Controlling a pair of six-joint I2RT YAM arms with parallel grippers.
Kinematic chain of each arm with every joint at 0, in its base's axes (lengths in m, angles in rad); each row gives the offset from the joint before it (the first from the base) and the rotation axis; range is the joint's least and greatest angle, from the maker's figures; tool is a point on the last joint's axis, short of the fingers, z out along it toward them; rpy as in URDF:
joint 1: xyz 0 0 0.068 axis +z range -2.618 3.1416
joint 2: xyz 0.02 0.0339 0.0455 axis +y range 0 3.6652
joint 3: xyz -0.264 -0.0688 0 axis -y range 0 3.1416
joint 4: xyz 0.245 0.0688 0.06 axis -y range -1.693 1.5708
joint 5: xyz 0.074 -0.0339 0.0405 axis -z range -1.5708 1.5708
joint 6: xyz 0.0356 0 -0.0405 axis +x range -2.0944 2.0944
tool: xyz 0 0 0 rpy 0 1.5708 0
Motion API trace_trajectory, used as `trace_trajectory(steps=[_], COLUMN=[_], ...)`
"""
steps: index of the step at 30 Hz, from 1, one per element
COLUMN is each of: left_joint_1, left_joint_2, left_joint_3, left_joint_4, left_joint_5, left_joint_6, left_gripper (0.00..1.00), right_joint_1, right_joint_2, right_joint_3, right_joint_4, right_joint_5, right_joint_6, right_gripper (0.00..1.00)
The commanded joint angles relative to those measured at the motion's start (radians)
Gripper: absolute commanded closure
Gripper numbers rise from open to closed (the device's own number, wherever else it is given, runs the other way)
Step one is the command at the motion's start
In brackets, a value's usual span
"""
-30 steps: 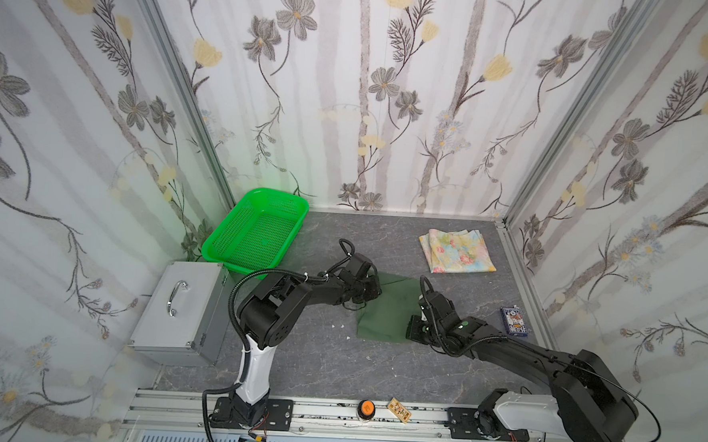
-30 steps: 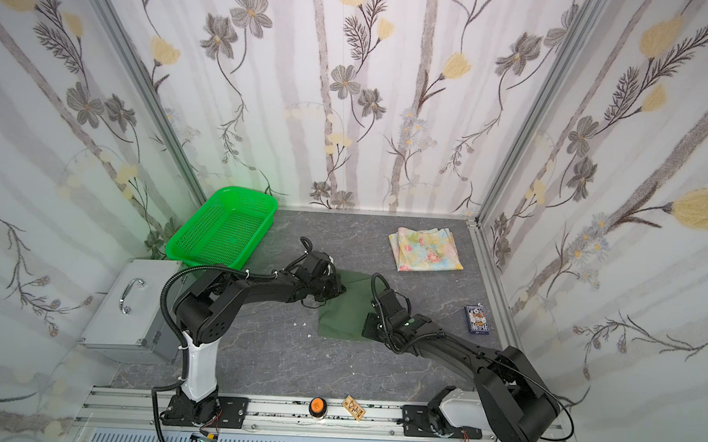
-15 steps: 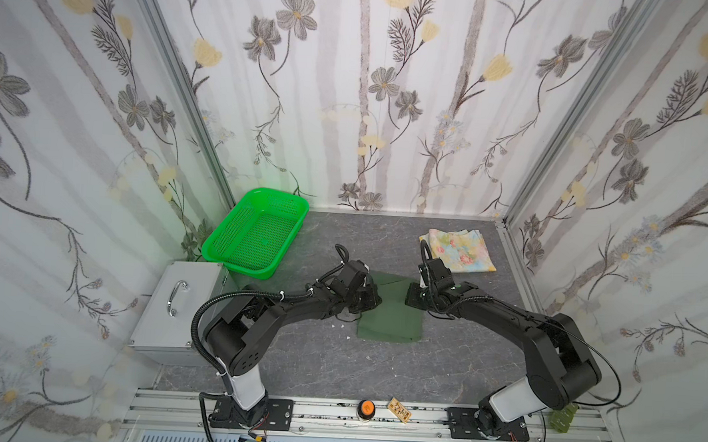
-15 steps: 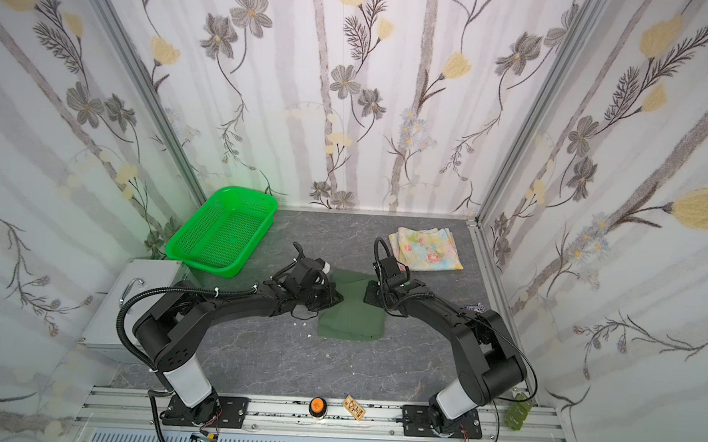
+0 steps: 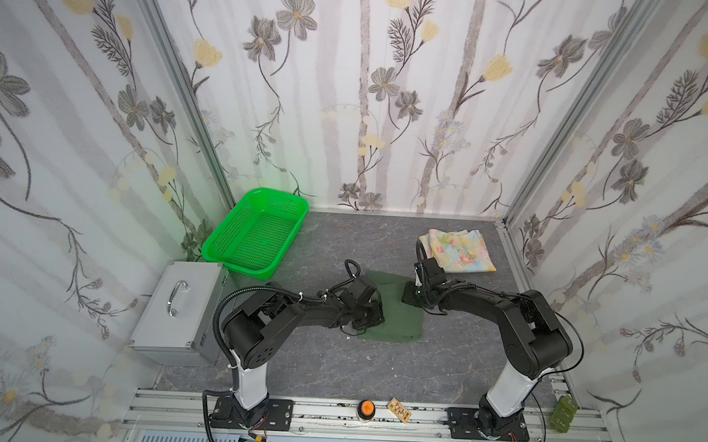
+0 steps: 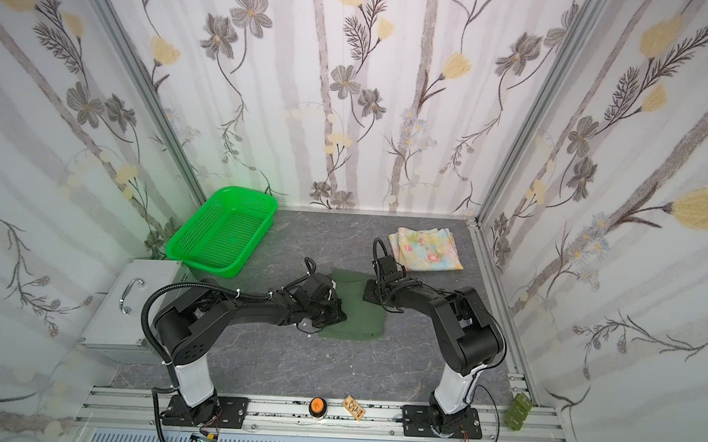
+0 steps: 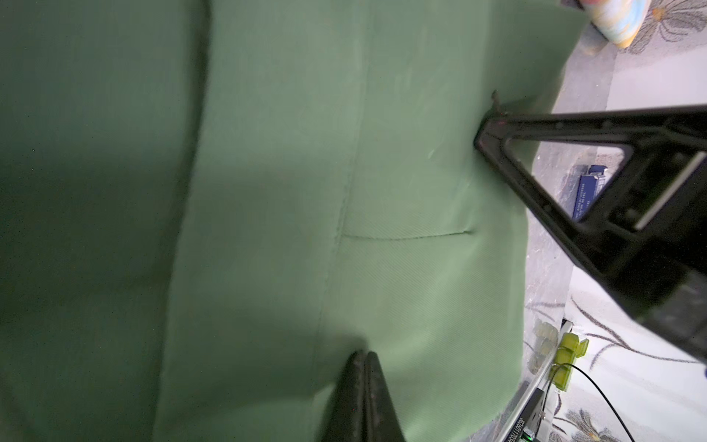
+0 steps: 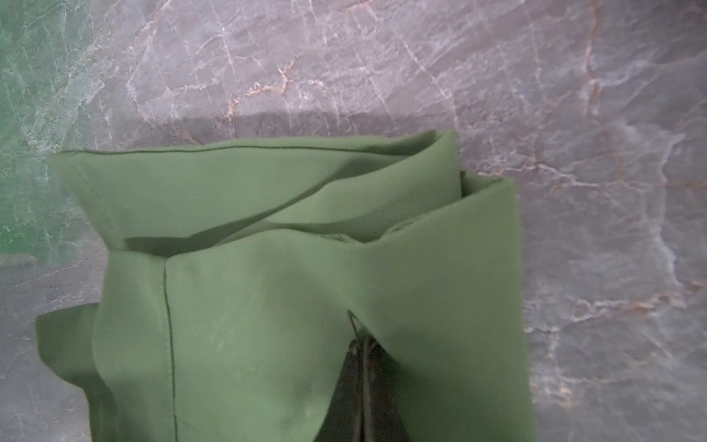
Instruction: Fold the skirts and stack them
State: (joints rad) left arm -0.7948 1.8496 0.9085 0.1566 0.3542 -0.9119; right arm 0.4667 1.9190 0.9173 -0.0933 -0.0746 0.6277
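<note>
Meanwhile, the bright green plastic mesh basket [image 5: 256, 233] stands back left on the worktop [image 5: 336, 366]. Mid-worktop, right fingers [image 8: 354, 390] clamp the dark olive green cloth skirt [image 5: 397, 315]; left fingers [image 7: 357, 382] press together on it. The folded pastel floral skirt [image 5: 459, 250] lies back right.

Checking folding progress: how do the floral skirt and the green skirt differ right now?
Pattern: the floral skirt is pastel with pink flowers; the green skirt is plain.
Place: the floral skirt lies at the back right, the green skirt mid-table.
Handling: no gripper holds the floral skirt; the green skirt is pinched by the right gripper.
Both are soft cloth on the table.
</note>
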Motion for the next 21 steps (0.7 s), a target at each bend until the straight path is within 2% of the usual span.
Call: trace_trajectory(steps=[1,8,14,21], left_joint_1=[0.01,0.071,0.107,0.113], left_joint_2=[0.021,0.032,0.03,0.086], left_joint_3=[0.01,-0.006,0.02,0.12], left_joint_4=[0.0,-0.016,-0.06,-0.082], left_joint_5=[0.026,0.054,0.022,-0.036], left_joint_6=[0.022,0.061,0.109,0.147], left_gripper=[1.0,1.0,1.0,1.0], right_joint_1=[-0.001,-0.001,0.012,0.106], right_joint_2=[-0.015,-0.111,-0.223,-0.422], right_joint_3=[-0.049,-0.221,-0.352,-0.474], right_joint_4=[-0.023,0.017,0.013,-0.024], right_joint_5=[0.035,0.035,0.008,0.005], right_joint_6=[0.041,0.129,0.205,0.332], right_gripper=[1.0,1.0,1.0,1.0])
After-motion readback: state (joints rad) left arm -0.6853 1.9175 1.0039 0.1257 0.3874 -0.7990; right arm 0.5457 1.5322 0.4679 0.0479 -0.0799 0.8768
